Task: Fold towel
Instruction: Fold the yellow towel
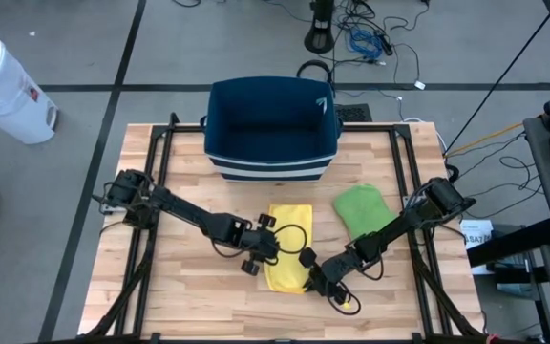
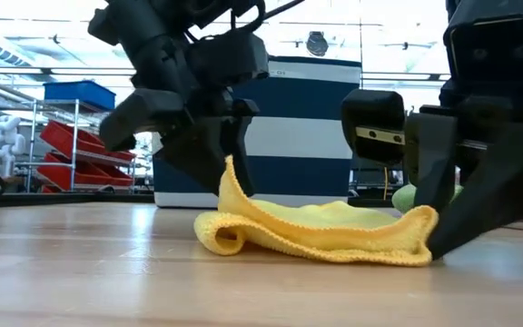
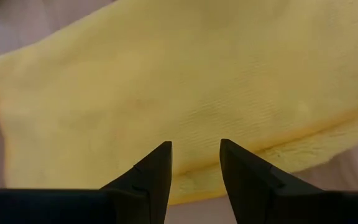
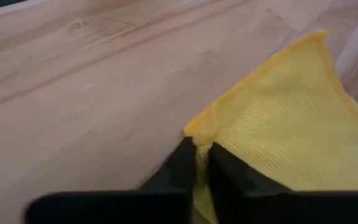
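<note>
The yellow towel lies rumpled on the wooden table in front of the blue basket. My left gripper is open at the towel's left edge. In the left wrist view its fingertips stand apart over the towel. In the low view that edge stands up in a peak beside the left gripper. My right gripper is at the towel's near right corner, shut on it. My left gripper comes at the towel's left edge slanting down from the table's left side; I cannot tell whether its fingers touch the cloth. My right gripper pinches the towel's near right corner between its two fingers, slanting down from the table's right side. The corner is held just above the table, and the rest of the towel lies slack on the wood.
A blue basket with white stripes stands at the table's far edge behind the towel. A green towel lies to the right of the yellow one. Bare wood shows near the front edge and on the left.
</note>
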### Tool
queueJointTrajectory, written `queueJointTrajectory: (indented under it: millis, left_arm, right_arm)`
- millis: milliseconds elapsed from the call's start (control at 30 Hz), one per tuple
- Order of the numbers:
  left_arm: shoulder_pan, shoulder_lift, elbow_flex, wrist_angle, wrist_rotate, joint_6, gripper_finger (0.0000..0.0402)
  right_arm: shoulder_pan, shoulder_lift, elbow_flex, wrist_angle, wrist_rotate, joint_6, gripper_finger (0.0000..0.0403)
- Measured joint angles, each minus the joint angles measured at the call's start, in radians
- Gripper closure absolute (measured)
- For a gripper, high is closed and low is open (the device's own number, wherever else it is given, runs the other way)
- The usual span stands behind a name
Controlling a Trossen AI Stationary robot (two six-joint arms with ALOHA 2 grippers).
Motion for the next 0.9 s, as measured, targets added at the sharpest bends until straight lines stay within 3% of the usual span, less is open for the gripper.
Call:
queueJointTrajectory:
  millis: [300, 567, 733, 900]
  left_arm:
    - [0.059, 0.000, 0.000, 0.023, 0.012, 0.057, 0.0259]
    - [0.111, 0.064, -0.001, 0.052, 0.157, 0.046, 0.0259]
    - [0.089, 0.089, 0.003, 0.082, 0.169, 0.045, 0.0259]
    - [0.066, 0.090, 0.003, 0.083, 0.169, 0.046, 0.0259]
  right_arm:
    - [0.007, -0.003, 0.000, 0.022, 0.000, 0.068, 0.0401]
    - [0.016, -0.046, -0.001, 0.037, -0.001, 0.126, 0.0402]
    - [0.041, -0.115, -0.001, 0.034, 0.004, 0.188, 0.0403]
    - [0.073, -0.212, -0.001, -0.021, 0.168, 0.232, 0.0403]
